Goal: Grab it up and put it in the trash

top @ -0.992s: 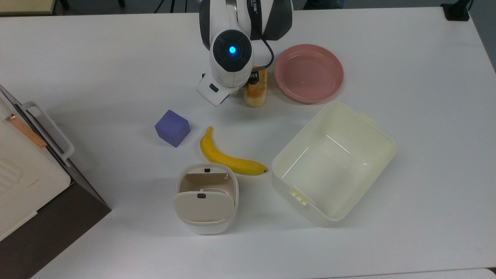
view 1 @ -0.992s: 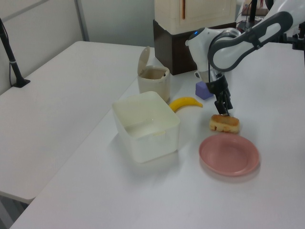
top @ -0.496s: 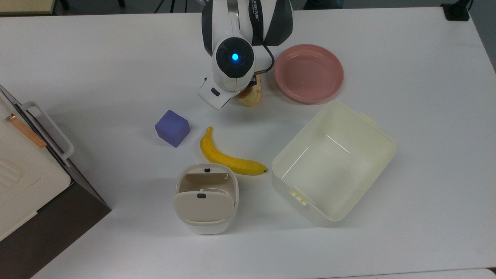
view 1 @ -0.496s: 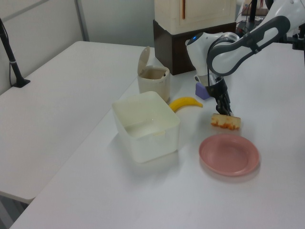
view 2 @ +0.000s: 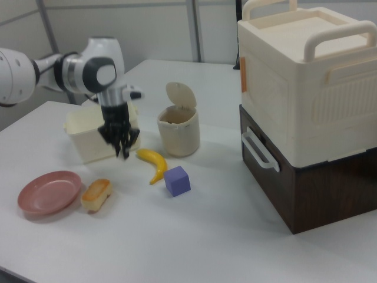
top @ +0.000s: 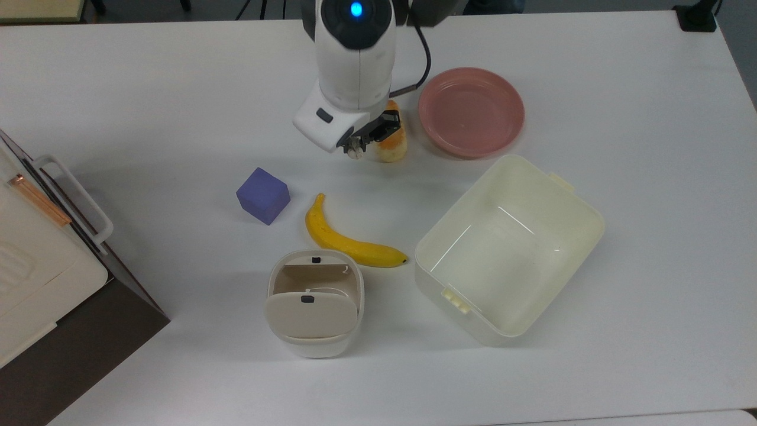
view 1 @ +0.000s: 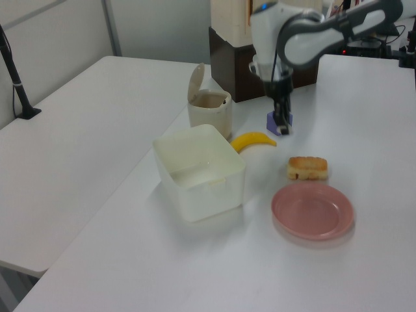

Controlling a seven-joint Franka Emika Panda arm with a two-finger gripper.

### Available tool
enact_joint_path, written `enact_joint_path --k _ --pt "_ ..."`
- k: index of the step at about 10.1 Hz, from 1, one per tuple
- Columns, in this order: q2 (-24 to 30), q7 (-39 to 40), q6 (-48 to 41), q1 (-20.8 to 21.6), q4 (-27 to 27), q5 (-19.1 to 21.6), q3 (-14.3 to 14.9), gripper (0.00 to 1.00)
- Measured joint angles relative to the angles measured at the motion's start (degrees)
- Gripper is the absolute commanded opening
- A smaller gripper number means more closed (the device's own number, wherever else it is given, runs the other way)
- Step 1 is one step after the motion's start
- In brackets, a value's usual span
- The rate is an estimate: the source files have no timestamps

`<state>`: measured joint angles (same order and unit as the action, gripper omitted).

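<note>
At the top view's left edge, a cream ribbed box [top: 35, 284] sits on a dark brown base; the right view shows its moulded handles and full height. Next comes a matte purple cube [top: 263, 195], then the trash [top: 313, 349], a rounded white bin whose beige lid [top: 310, 316] is swung open. The right view shows that lid standing upright. A smooth yellow banana [top: 349, 239] curves just above the bin.

The gripper [top: 355, 148] hangs at upper centre, clenched on the tiny white crumpled wad [top: 354, 152] at its fingertips, off the table [top: 118, 89]. A second ago it was low against the toasted bread [top: 393, 142]; it has since risen, leaving the oblong loaf partly covered just to its right. Further right lie a glossy pink plate [top: 471, 111] and a cream rectangular tub [top: 502, 334].
</note>
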<state>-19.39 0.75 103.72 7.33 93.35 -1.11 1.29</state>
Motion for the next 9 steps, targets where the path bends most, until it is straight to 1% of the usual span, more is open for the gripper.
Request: enact_joint_path --k 1,2,3,5,6,7,9 --pt "0.24 0.25 3.88 0.01 -2.42 0.05 0.0 0.0" --pt "0.26 0.25 10.96 0.08 -3.87 0.05 0.0 0.01" --pt "-0.17 -0.8 20.29 0.07 -3.99 0.04 0.16 0.01" --pt "-2.98 -2.71 34.1 -0.39 -3.92 -2.03 0.5 0.01" --pt "-5.43 -4.48 41.13 -0.62 -3.95 -2.6 0.8 0.31" --pt "-6.91 -5.57 45.47 -0.57 -4.05 -3.14 1.87 0.99" --pt "-7.77 -7.71 48.36 -0.8 -5.53 -3.39 4.42 1.0"
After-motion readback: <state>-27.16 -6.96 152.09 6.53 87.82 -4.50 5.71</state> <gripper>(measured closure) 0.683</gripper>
